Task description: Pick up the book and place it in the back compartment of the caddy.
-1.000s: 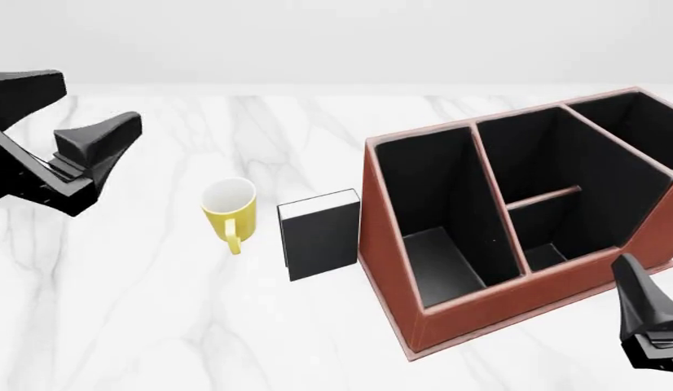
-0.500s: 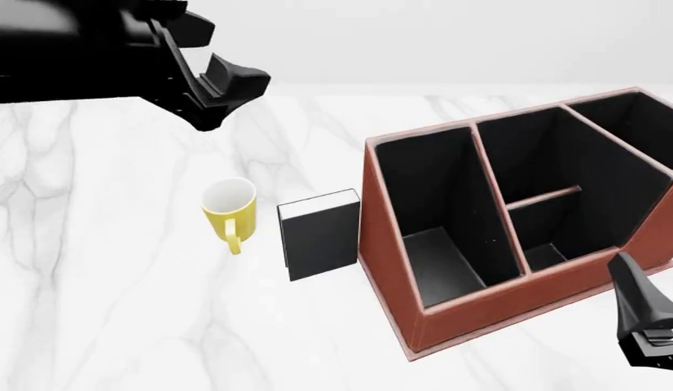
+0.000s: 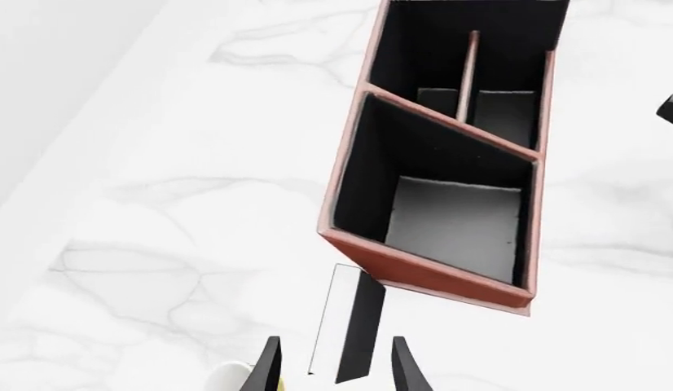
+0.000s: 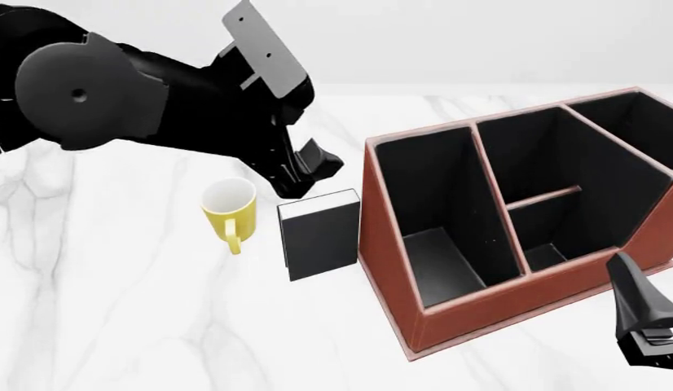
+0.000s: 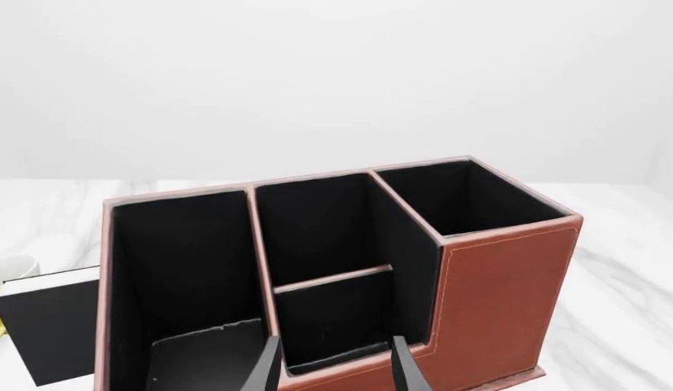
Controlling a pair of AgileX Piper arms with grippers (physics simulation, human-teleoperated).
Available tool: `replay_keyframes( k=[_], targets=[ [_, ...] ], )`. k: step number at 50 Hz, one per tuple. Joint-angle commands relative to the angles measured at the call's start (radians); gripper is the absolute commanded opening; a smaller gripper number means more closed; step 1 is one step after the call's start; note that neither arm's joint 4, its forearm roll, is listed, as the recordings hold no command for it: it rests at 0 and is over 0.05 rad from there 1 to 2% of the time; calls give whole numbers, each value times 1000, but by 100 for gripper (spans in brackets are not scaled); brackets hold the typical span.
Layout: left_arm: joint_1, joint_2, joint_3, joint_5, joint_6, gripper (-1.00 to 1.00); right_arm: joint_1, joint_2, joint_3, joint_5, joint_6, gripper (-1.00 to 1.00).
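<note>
The black book stands on edge between the yellow mug and the reddish-brown caddy. My left gripper is open and hovers just above the book's top. In the left wrist view its fingers stand either side of the book, apart from it. The back compartment is the twin cell behind the caddy's low wall; it also shows in the right wrist view. My right gripper is open and empty, out in front of the caddy.
The mug also shows in the left wrist view, close beside one finger. The caddy's long narrow cell lies right next to the book. A tall cell is at the far right. White marble table all around.
My left arm has swung in from the far left and come down over the book, gripper open. The right arm, book, mug and caddy have not moved.
</note>
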Motion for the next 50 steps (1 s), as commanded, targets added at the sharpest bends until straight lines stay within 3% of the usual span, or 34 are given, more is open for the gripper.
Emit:
replay_keyframes(
  k=[1, 3, 4, 7, 17, 34, 50],
  targets=[
    [-40, 94, 23, -28, -4, 100, 1, -5, 0, 5, 1, 100],
    [-42, 112, 27, -35, 0, 100, 2, 0, 0, 1, 2, 100],
    [-15, 130, 20, -49, 35, 100, 3, -1, 0, 1, 2, 100],
    [-31, 123, 11, -50, 16, 100, 6, -4, 0, 4, 2, 100],
    [-2, 180, -36, -65, 91, 100, 5, 0, 0, 2, 1, 100],
    [-30, 268, -39, -87, 86, 100, 7, 10, 0, -7, 5, 100],
    [38, 322, -35, -108, 147, 100, 8, 14, 0, -10, 7, 100]
  ],
)
